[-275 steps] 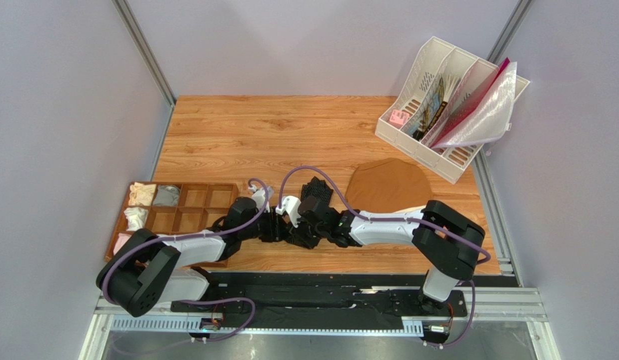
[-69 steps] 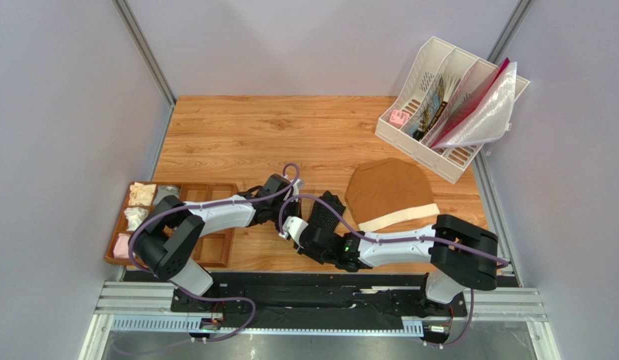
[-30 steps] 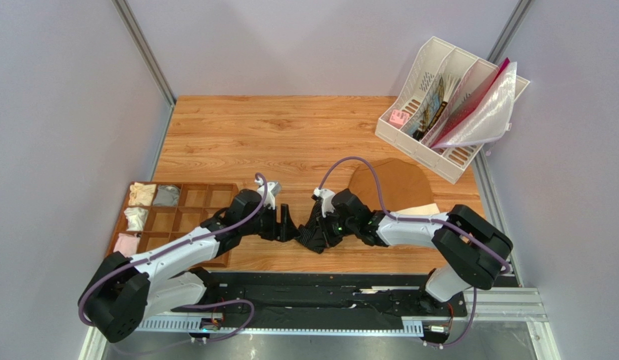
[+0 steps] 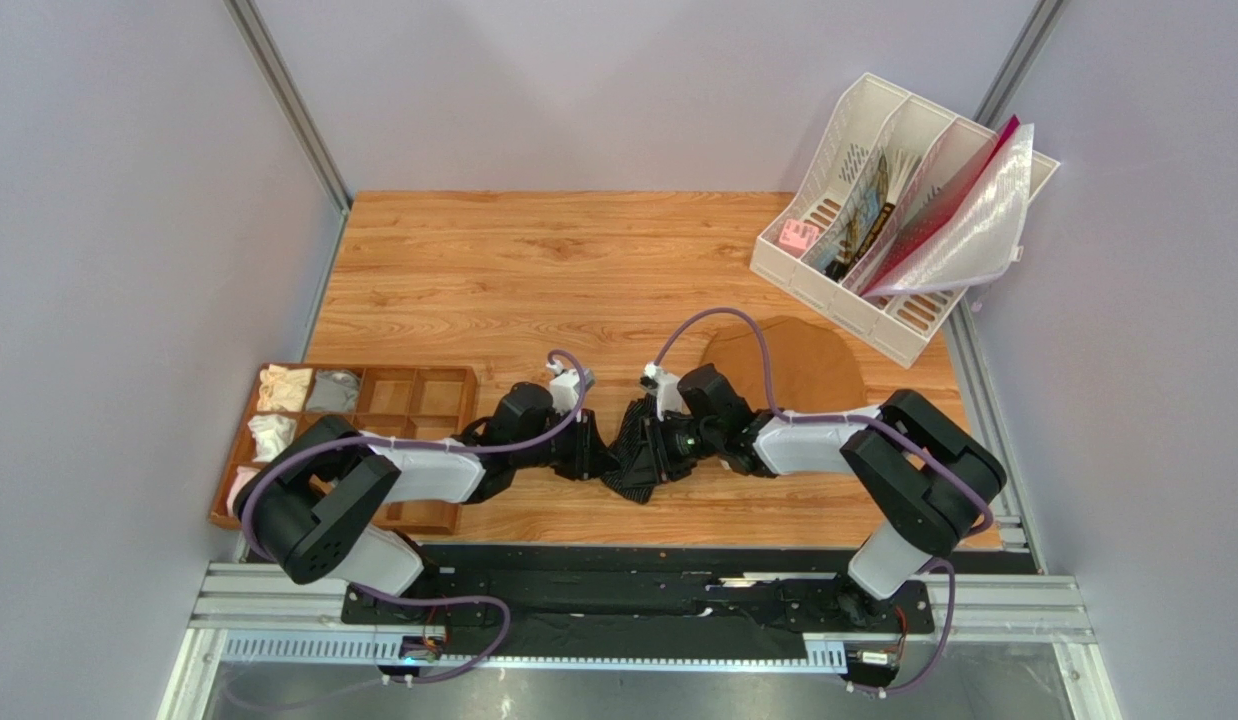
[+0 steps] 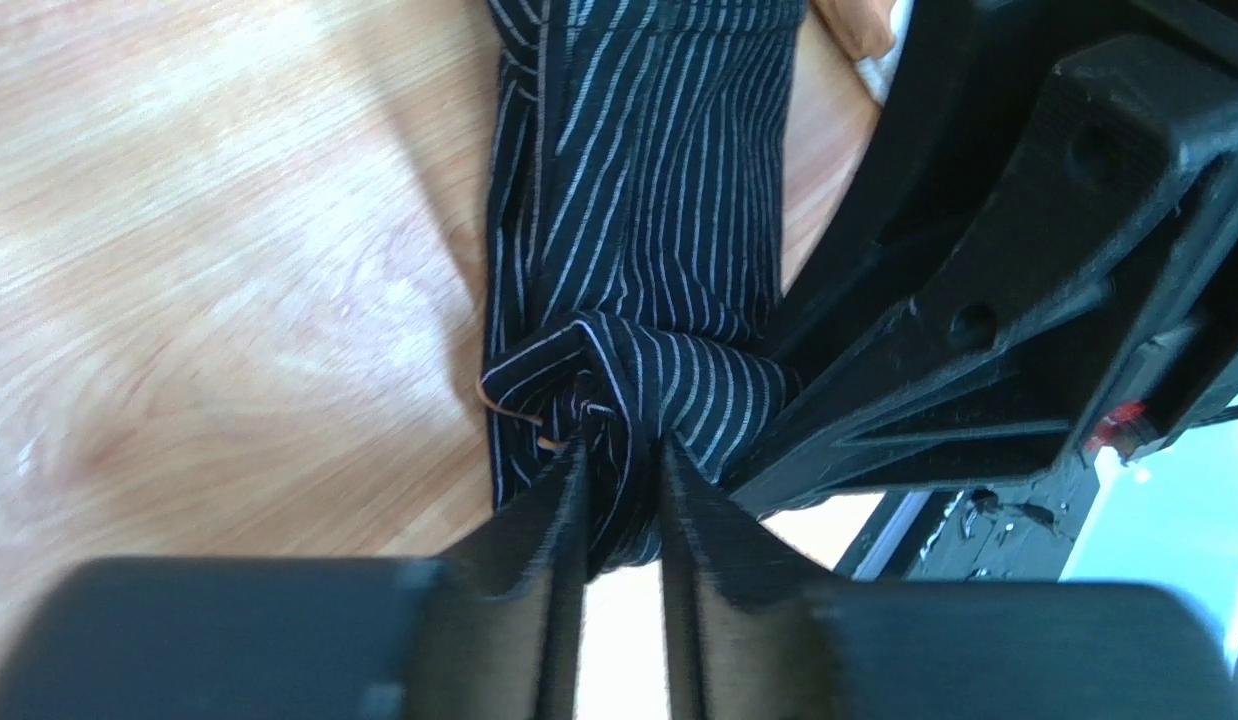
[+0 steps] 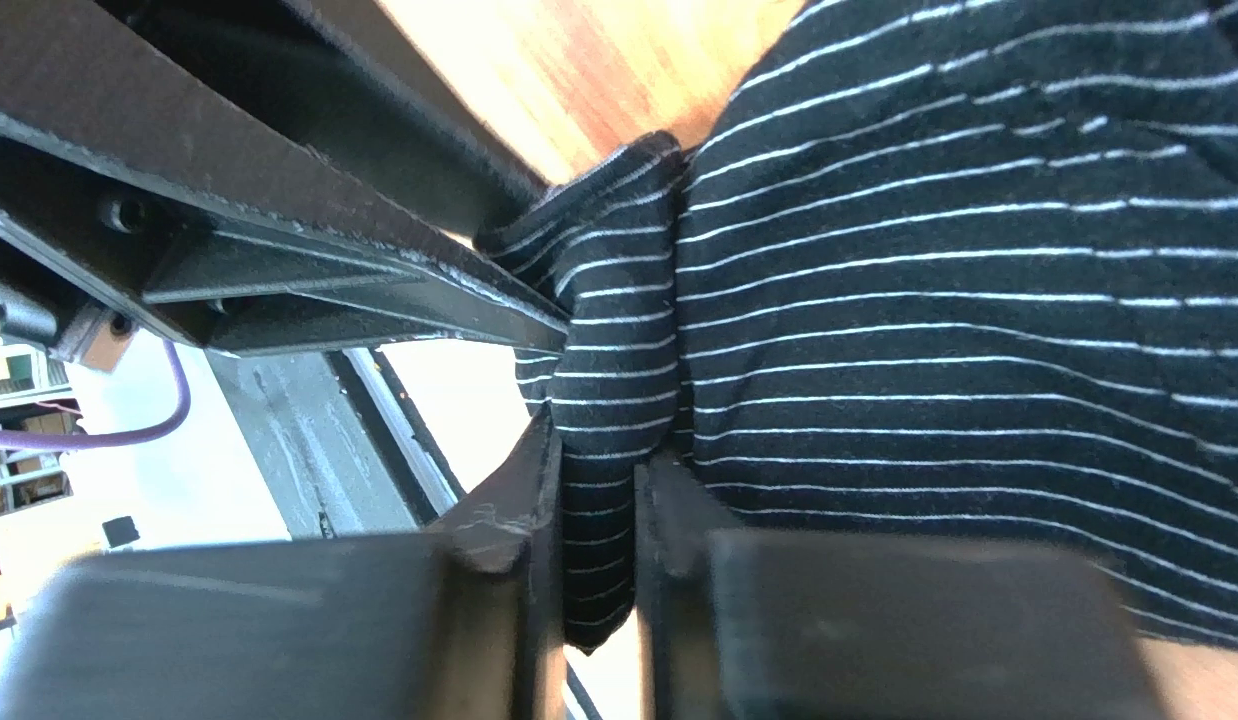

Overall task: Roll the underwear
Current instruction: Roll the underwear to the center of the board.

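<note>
On desk (image 4: 505, 270), brown briefs (image 4: 783, 368) unmoved. Underwear (image 4: 636, 462) bunched left of them, near front centre, same spot as second ago. My left end effector (image 5: 622, 450), wide and apart then, now clenched on bunched left edge. My right end effector (image 6: 595, 450) still pinches opposite fold.

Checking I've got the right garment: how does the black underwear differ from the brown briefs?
The black underwear has thin pale stripes; the brown briefs are plain. The underwear is bunched up; the briefs lie flat. The left gripper and right gripper both pinch the underwear; nothing grips the briefs. Both are soft fabric on the table.
</note>
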Tool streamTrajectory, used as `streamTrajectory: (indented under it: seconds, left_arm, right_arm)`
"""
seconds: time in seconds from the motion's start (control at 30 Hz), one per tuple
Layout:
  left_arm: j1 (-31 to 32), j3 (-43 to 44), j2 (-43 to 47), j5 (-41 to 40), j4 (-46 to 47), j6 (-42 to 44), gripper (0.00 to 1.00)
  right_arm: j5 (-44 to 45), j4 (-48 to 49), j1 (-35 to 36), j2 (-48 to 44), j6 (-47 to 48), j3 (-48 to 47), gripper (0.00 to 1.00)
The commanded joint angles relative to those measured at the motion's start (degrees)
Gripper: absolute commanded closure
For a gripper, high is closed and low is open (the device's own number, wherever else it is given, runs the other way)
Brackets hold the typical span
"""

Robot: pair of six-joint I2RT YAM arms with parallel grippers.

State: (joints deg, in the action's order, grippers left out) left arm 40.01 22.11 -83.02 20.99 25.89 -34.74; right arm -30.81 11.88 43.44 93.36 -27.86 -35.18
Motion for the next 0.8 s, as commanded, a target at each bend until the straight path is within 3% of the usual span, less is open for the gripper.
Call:
streamTrajectory:
  seconds: [0.0,0.07,0.17,0.37,0.53,0.77]
  left_arm:
    - [1.65,0.3,-2.75,-0.6,3.29,-0.06,0.86]
    - [1.56,0.92,-2.67,-1.13,2.15,-0.24,1.0]
    - [1.56,2.32,-1.88,-1.74,-2.14,0.37,1.0]
    - [1.56,8.47,-1.61,-2.63,-17.52,1.87,1.0]
    - [1.65,13.04,-3.98,-2.36,-27.1,0.82,1.0]
    - [1.56,16.12,-7.32,-0.7,-31.16,0.2,1.0]
  right_arm:
    - [6.19,-9.74,-0.11,-0.1,4.99,-2.78,0.69]
    - [8.99,-13.61,-0.11,-1.86,6.49,-4.01,0.58]
    - [15.48,-21.61,-0.02,-6.25,9.57,-6.83,0.45]
    - [30.7,-33.23,3.05,-16.88,16.25,-10.43,0.43]
    - [31.69,-27.71,10.34,-23.74,22.39,-6.5,0.45]
    - [27.99,-19.19,18.33,-22.97,25.83,-3.15,0.48]
